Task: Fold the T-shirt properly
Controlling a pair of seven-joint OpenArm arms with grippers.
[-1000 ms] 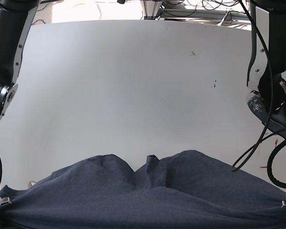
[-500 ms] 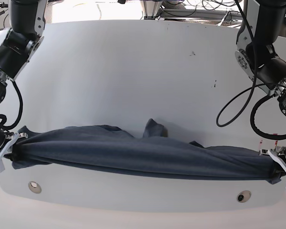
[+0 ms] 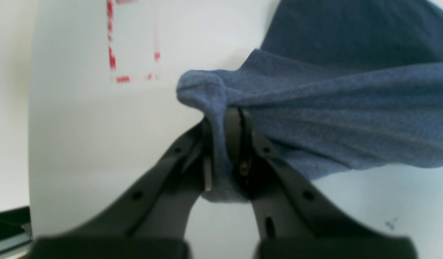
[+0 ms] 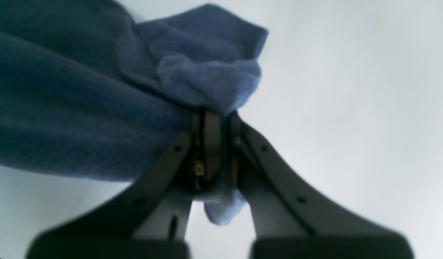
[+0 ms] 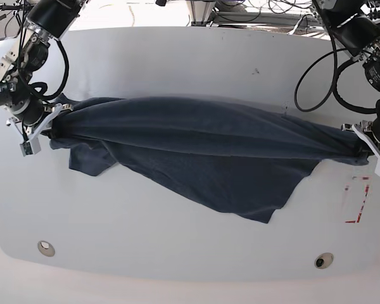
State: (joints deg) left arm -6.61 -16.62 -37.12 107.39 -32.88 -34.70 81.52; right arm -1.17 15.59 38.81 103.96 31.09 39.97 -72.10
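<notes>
- A white table (image 5: 177, 69) filled the base view, its near edge curved. Anything dragged across it risked catching or bunching, because cloth trailed on the surface.
- The T-shirt (image 5: 202, 145), dark navy, hung as a long band stretched across the middle of the table between the two arms. Its lower part draped down toward the near edge in an uneven flap. Judging from that sag, the main risk was a crooked fold: the flap could land creased or doubled under itself when the shirt was laid down.
- A short sleeve-like piece dangled below the band near the right arm's end. It could tuck beneath the body and stay hidden.
- The left gripper (image 5: 375, 149), at the base view's right, had its jaws pinched tight on one bunched end of the shirt; the left wrist view confirmed cloth wedged between them (image 3: 225, 144). The grip held only a small wad, so a hard pull might slip it free.
- The right gripper (image 5: 39, 130), at the base view's left, was likewise clamped on the other end, with fabric crumpled above its tips (image 4: 216, 144). Uneven tension between the arms could twist the band.
- Red tape marks (image 5: 358, 199) lay on the table just below the left gripper; their purpose could not be told.
</notes>
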